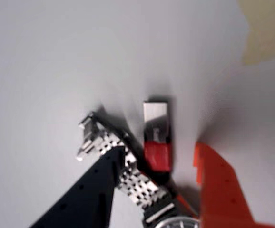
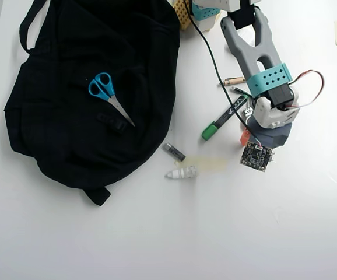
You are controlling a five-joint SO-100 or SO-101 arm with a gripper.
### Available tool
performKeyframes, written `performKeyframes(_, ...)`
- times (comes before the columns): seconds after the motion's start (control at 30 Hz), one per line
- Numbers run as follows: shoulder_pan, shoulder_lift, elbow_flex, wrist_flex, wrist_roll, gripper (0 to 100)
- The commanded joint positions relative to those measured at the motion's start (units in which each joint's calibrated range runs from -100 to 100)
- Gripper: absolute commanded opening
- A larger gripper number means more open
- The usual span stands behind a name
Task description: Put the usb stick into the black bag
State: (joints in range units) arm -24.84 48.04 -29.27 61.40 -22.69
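In the wrist view the usb stick lies on the white table, with a red body and a silver metal end pointing away from me. My gripper is open and low over it. The black finger is to its left and the orange finger to its right, neither touching it. In the overhead view the gripper sits under the wrist at the right, and the stick is hidden beneath it. The black bag lies far to the left, soft and crumpled.
A metal watch bracelet lies right beside the stick, under the black finger. Blue scissors rest on the bag. A green marker, a dark grey cylindrical stick, a white ribbed piece and a tape patch lie between bag and arm.
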Motion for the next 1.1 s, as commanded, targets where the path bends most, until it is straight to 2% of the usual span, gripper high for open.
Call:
performKeyframes(0.0, 0.46, 2.50, -0.02, -1.02, 0.30, 19)
performKeyframes(1.07, -1.93, 3.91, 1.32, -0.24, 0.40, 19)
